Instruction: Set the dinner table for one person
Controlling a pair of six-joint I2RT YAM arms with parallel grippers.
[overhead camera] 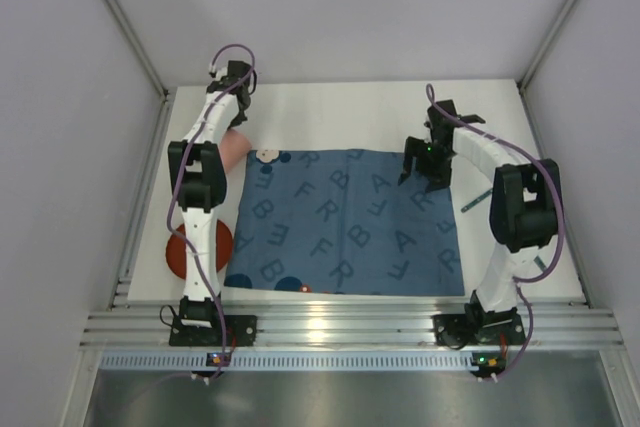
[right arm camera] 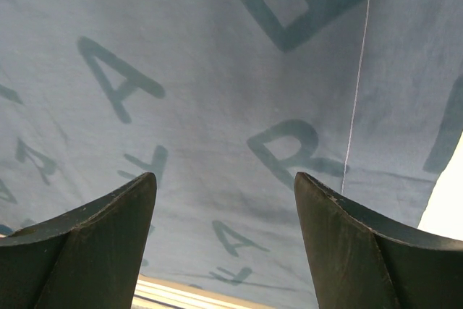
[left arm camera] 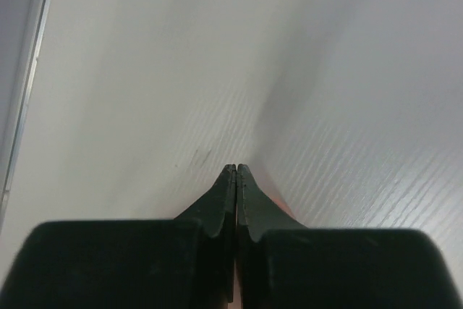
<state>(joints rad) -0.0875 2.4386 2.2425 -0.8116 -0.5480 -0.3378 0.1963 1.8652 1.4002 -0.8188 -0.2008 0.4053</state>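
The dinner table is a white top with a blue letter-printed mat spread over its middle. My left gripper is stretched to the far left corner, off the mat. In the left wrist view its fingertips are pressed together over bare white table, with nothing visible between them and a thin pink sliver beside the right finger. My right gripper hovers over the mat's far right part. It stands open above the blue cloth with nothing between its fingers.
A pink object lies by the mat's far left corner, which has a small pale spotted face printed on it. A red round plate sits under the left arm. A slim utensil and another lie right of the mat. Walls enclose three sides.
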